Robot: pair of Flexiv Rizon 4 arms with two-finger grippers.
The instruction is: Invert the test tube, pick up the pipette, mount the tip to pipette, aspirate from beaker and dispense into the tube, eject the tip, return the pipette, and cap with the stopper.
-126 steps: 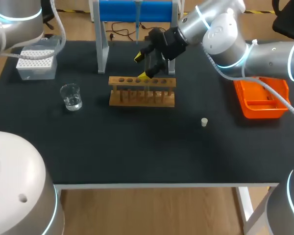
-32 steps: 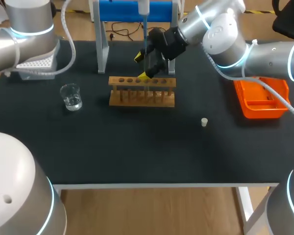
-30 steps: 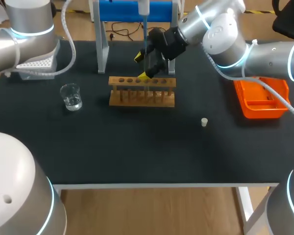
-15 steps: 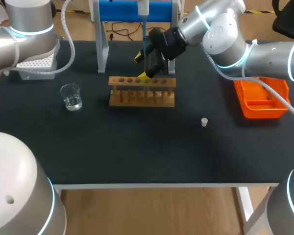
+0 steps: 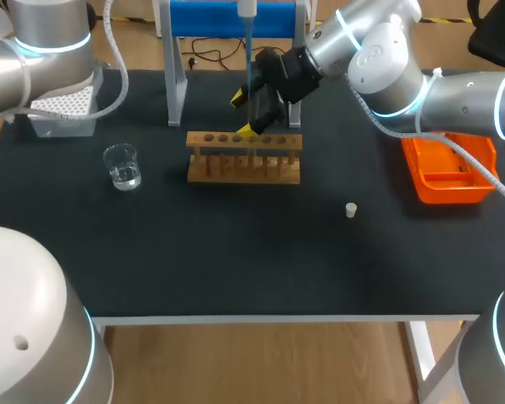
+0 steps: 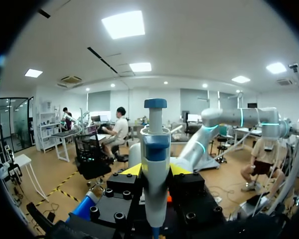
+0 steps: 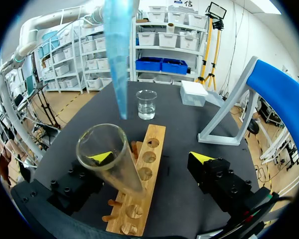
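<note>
Since the tip (image 7: 117, 59) hangs just above the tube (image 7: 109, 159), I'd centre it before dispensing. Left gripper (image 6: 155, 172) clamps the pipette (image 6: 155, 144); right gripper (image 7: 150, 158) gapes wide around the tube leaning in the rack (image 7: 145, 174).

Lab, wooden test-tube rack (image 5: 244, 157), glass beaker (image 5: 122, 166), pipette tip box (image 5: 63, 114)

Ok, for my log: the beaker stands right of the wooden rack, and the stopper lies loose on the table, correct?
No: the head view shows the beaker left of the wooden rack. The stopper does lie loose on the table.
</note>
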